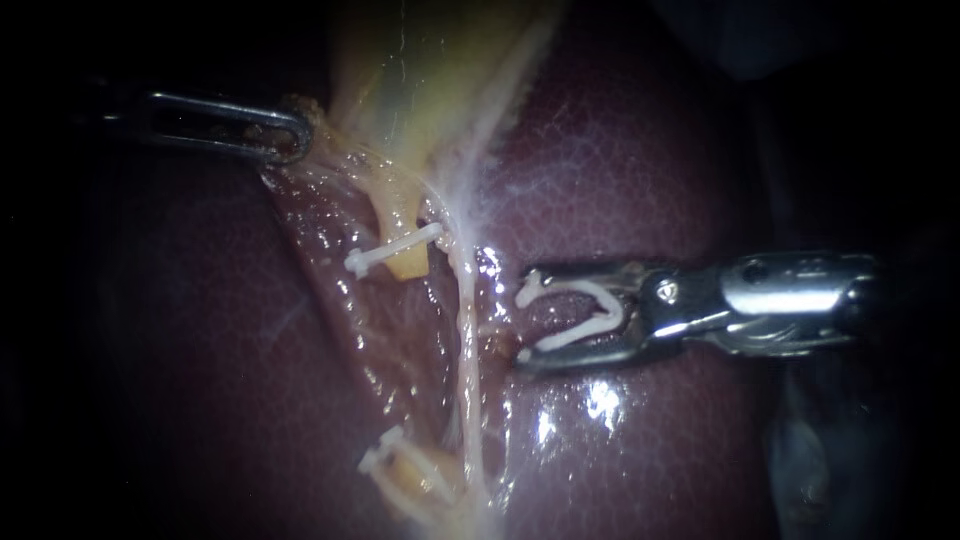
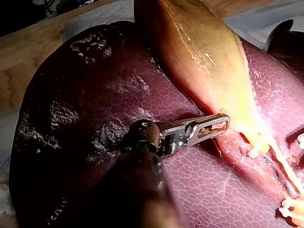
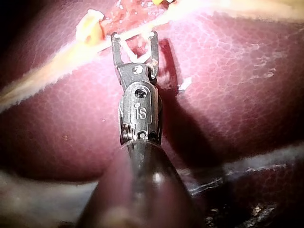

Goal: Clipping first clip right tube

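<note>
A white clip (image 1: 578, 334) is carried at the tip of the right instrument (image 1: 523, 320). Its two arms are spread in a wide V and joined at the back. The open ends are turned toward the right tube (image 1: 466, 340) and lie just beside it, with the tube not enclosed between them. The right tube is seen as a thin, pale, glistening strand. It is stretched lengthwise over the dark red liver (image 1: 640, 150) and passes close ahead of the clip's open ends.
</note>
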Robot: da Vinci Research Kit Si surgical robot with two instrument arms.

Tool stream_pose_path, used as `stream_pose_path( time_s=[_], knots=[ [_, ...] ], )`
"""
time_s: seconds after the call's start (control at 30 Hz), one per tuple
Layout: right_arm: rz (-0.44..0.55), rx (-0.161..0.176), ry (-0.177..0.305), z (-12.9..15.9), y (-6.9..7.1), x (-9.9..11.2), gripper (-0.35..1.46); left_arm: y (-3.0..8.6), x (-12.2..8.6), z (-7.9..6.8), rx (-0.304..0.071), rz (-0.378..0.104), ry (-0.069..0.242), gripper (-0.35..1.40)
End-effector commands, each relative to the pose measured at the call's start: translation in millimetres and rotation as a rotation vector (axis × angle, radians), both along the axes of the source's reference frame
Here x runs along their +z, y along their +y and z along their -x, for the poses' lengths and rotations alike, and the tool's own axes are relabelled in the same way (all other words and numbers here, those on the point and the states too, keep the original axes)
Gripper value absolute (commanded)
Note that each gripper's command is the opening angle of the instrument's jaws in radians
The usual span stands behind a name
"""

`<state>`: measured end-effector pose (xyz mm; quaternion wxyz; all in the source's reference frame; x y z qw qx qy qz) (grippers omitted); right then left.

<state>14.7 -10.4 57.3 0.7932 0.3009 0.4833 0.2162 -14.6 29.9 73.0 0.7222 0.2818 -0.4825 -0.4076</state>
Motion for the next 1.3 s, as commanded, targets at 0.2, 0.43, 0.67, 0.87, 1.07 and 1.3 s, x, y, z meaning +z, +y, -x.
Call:
stream_pose_path(
  time_s=[0.2, 0.43, 0.67, 0.87, 1.07, 1.3],
  knots=[
    [-0.061, -0.018, 0.002, -1.1, -1.9, 1.8, 0.47, 0.0, 0.0, -0.1, 0.000, 0.000, 0.000, -0.35],
    [-0.109, -0.042, 0.009, -1.8, -3.3, 3.5, 0.45, 0.0, 0.0, -0.1, 0.000, 0.000, 0.000, -0.35],
    [-0.133, -0.051, 0.008, -2.6, -4.5, 5.2, 0.45, 0.0, 0.0, -0.1, 0.000, 0.000, 0.000, -0.35],
    [-0.138, -0.051, 0.006, -3.4, -5.0, 6.2, 0.48, -0.1, 0.0, -0.1, 0.001, 0.000, 0.000, -0.35],
    [-0.220, -0.034, 0.080, -4.3, -5.2, 6.1, 0.48, -0.1, -0.1, -0.1, 0.000, 0.000, 0.000, -0.35],
    [-0.343, -0.025, 0.196, -5.2, -5.5, 5.0, 0.48, -0.1, -0.1, -0.2, 0.001, 0.000, 0.000, -0.35]
  ],
)
